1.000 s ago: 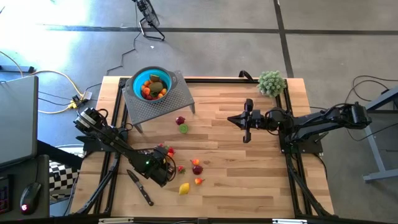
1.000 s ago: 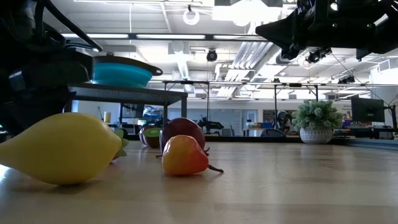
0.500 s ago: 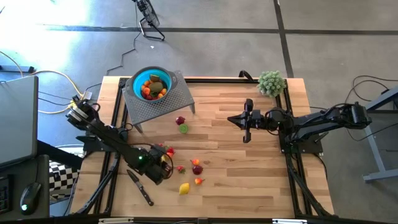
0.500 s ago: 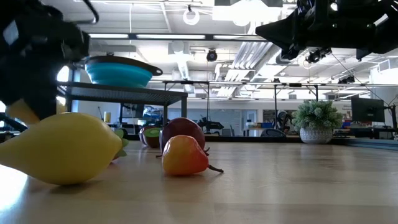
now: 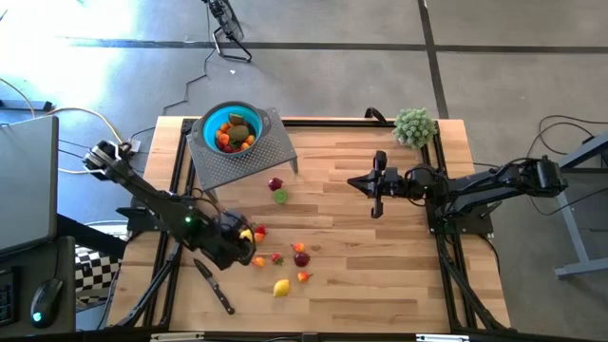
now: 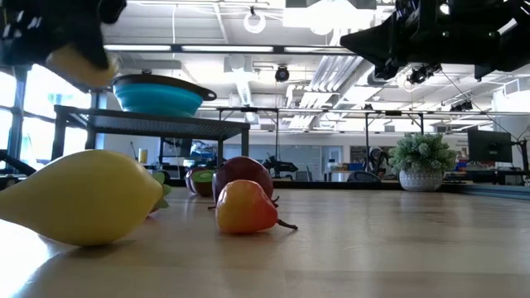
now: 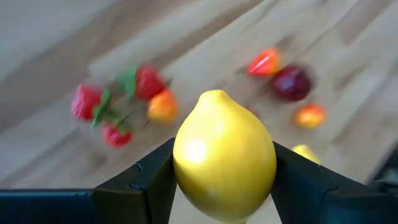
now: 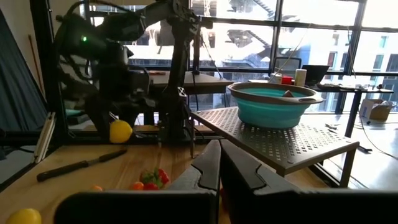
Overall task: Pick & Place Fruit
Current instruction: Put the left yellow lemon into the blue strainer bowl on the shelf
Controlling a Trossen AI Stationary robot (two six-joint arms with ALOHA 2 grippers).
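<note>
- Now the left claw (image 5: 245, 235) grips a yellow lemon (image 7: 224, 154) between its two dark fingers (image 7: 149, 180), lifted clear of the counter (image 5: 380, 275) at the lower left of the high view.
- A second ago this claw sat lower in the frame, down among the fruit; it has since risen, and the lemon went with it.
- Below it, strawberries (image 7: 112, 106) and an orange fruit (image 7: 163, 106) lie where they lay before, beside a maroon fruit (image 5: 301, 257).
- Another lemon (image 5: 281, 287) rests lower centre, unmoved, near the knife (image 5: 215, 286).
- Upper left, the teal bowl (image 5: 231, 129) on its mesh stand (image 5: 271, 152) holds several fruits.
- Centre right, the right claw (image 5: 377, 183) hangs closed and empty, unchanged.
</note>
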